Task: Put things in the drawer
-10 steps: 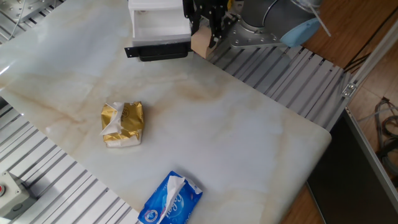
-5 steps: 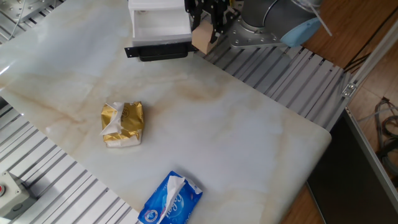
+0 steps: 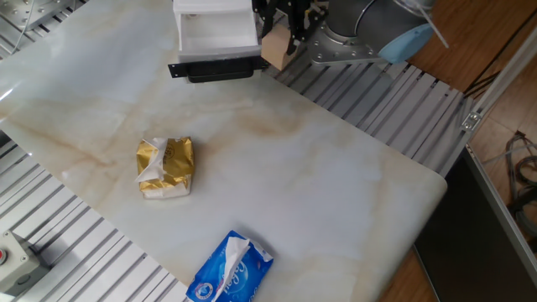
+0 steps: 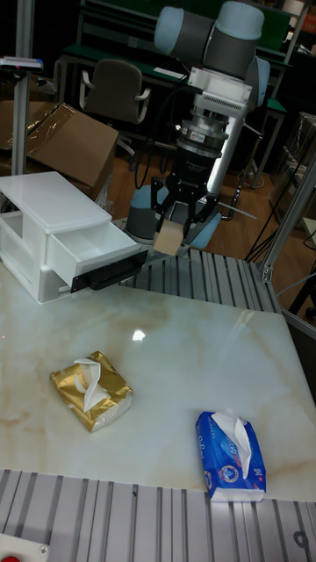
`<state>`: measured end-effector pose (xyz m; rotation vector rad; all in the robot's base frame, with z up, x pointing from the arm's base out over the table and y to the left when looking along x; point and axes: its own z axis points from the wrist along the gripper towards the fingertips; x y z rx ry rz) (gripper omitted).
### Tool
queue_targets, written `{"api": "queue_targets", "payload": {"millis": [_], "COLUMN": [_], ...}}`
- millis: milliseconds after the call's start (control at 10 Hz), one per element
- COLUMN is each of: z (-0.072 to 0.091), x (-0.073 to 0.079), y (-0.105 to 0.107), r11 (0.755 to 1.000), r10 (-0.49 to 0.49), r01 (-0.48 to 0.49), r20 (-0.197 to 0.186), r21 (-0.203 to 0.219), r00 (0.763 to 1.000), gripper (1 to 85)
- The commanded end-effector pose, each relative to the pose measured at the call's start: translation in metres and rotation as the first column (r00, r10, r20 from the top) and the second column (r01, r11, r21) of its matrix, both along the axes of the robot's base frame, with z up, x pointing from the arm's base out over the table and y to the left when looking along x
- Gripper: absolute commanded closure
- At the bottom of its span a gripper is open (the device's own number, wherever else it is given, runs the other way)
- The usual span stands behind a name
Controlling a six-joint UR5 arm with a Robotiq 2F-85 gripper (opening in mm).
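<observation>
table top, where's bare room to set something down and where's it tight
Bare marble table spans the right half, from the gold packet and blue tissue pack across to the right edge, plus the strip between packet and open drawer. It is crowded beside the drawer, where the tool holds the wooden cube.

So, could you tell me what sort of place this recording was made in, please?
Most likely a robotics lab or workshop, not a home. The arm stands at a marble-look table edged with aluminium slats. Behind it are an office chair, a cardboard box and shelving.
</observation>
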<state>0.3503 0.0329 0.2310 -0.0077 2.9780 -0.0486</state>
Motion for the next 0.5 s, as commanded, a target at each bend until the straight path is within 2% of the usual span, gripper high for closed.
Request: {"api": "queue_targets", "payload": {"millis": [0, 200, 400], "z": [0.005, 0.008, 0.013], "x": [0.012, 0.023, 0.040], "y": [0.017, 0.017, 0.015], "r11": [0.996, 0.993, 0.992], "r10": [-0.053, -0.087, -0.101], "r01": [0.049, 0.079, 0.088], "r20": [0.047, 0.090, 0.158], "r21": [0.075, 0.084, 0.088], "r00": [0.998, 0.992, 0.982], "gripper": [84.7, 84.7, 84.7]}}
